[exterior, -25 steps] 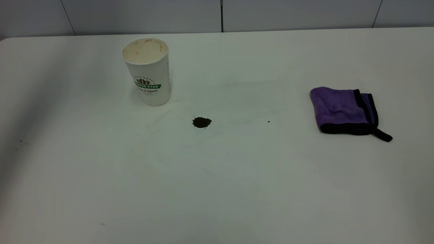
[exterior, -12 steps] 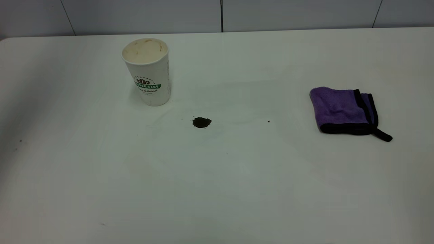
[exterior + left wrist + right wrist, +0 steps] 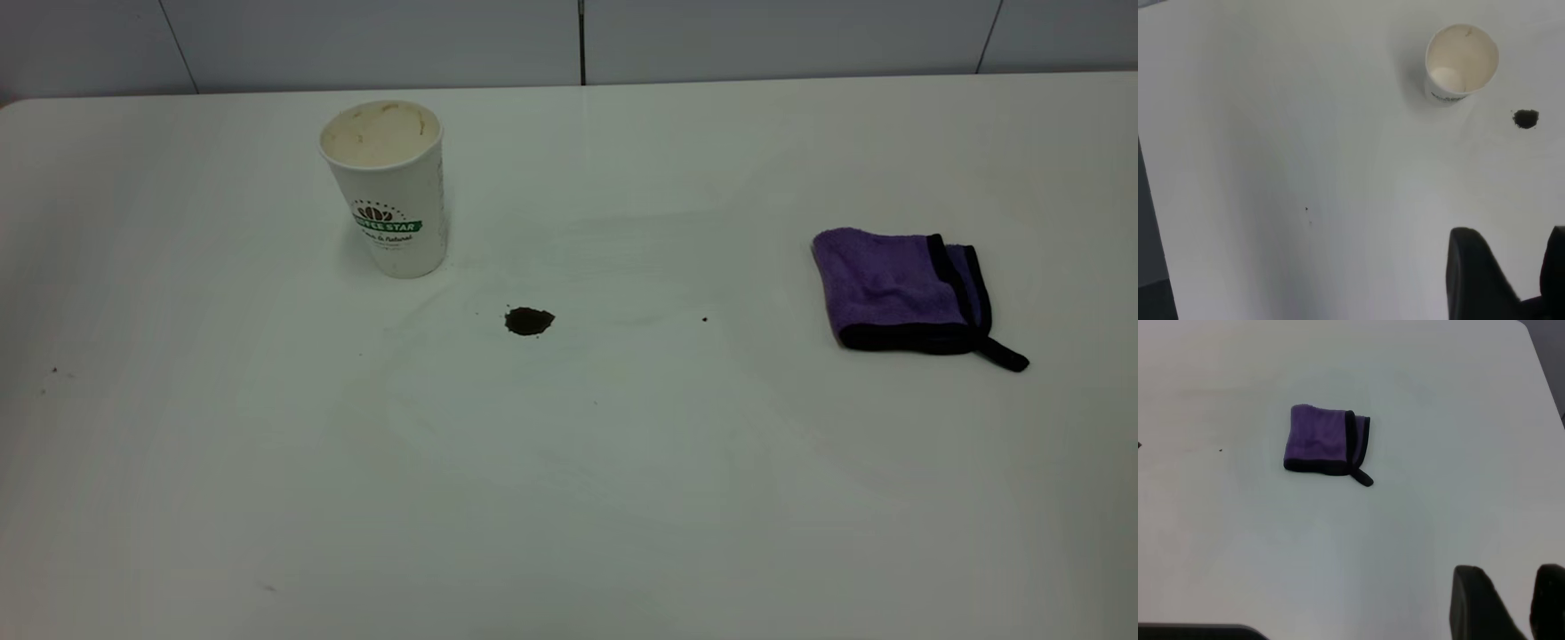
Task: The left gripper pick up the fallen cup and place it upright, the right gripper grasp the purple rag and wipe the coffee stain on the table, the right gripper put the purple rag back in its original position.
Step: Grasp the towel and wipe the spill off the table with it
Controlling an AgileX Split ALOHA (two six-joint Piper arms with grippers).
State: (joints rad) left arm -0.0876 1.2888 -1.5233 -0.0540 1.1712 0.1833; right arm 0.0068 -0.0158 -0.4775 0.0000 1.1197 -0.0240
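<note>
Standing upright near the white table's point(image 3: 622, 498) far edge, white paper cup point(image 3: 388, 188); brown coffee stain point(image 3: 529, 321) beside; folded purple rag point(image 3: 898, 291) toward right edge. Left gripper point(image 3: 1511, 267) and right gripper point(image 3: 1511, 603) hover with fingers narrowly apart, holding nothing.

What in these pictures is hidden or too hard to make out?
- Both arms: absent from the exterior view, outside its edges.
- Left gripper: left wrist view's edge cuts off all but two dark fingertips, set apart.
- Right gripper: the same in the right wrist view.
- Cup: small print under its green band is too small.
- Purple rag: underside hidden.
</note>
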